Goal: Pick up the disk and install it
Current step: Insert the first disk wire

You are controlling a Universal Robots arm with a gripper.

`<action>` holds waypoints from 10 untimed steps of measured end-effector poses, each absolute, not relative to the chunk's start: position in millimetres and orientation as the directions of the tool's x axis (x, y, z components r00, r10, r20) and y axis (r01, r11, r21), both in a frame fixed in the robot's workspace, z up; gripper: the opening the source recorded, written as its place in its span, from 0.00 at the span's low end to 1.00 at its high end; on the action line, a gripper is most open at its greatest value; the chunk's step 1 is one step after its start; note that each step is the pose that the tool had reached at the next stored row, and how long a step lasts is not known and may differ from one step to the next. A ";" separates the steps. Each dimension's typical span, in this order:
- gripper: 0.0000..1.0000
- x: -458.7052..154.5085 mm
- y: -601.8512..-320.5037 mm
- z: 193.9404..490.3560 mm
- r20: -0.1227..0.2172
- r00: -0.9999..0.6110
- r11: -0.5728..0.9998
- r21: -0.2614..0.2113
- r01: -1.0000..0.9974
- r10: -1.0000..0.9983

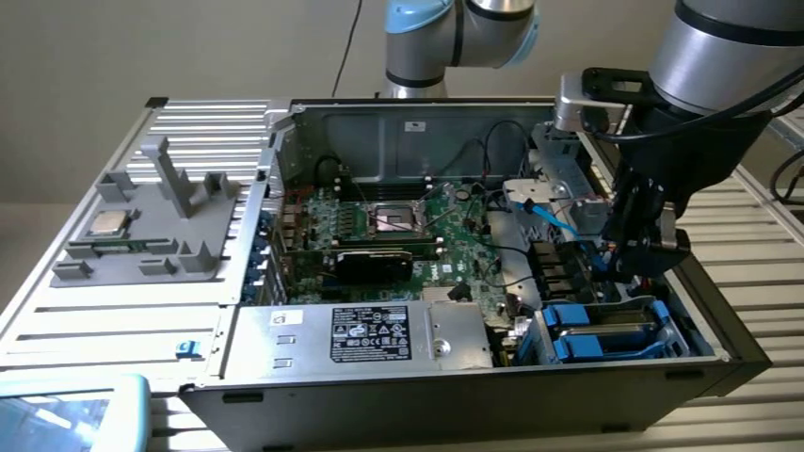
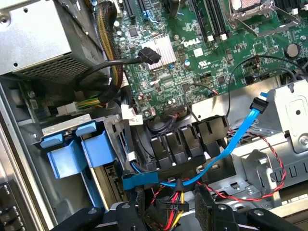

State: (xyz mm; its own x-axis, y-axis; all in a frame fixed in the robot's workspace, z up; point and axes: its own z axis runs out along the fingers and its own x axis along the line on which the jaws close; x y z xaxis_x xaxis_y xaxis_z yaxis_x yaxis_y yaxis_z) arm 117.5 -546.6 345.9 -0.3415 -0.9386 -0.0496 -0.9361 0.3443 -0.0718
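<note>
I see a slatted white table [image 1: 754, 221]. Directly on it: the open case [image 1: 503, 400] at centre frame, a ribbed panel [image 1: 126, 320] at left, a pale-blue object [image 1: 70, 414] at lower left.

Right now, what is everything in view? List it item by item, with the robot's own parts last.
computer case: one, black and grey, lying open, middle of the exterior view
motherboard: one, green, on the case floor
power supply box: one, silver with a black-and-white label, at the case's near wall
blue disk carriers: two, bright blue, side by side in the bay beside the power supply box
data cable: one, light blue, loose across the metal cage
fixture: one, grey, on the exterior view's left, outside the case
CPU chip: one, silver, square, on the fixture
arm: one, silver and black, reaching into the case
gripper: one, black, open, holding nothing, over the cables near the carriers
</note>
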 end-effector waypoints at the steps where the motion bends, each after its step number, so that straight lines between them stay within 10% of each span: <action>1: 0.54 117.6 -546.0 345.8 -0.050 -0.344 0.347 -0.072 -0.935 -0.938; 10: 0.36 117.5 -544.0 345.0 -0.049 -0.353 0.356 -0.072 -0.932 -0.934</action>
State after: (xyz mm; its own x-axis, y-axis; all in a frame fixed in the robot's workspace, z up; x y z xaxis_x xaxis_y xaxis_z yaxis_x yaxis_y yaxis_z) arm 117.5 -544.0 345.0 -0.3530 -0.9343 -0.0495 -0.9318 0.3559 -0.0718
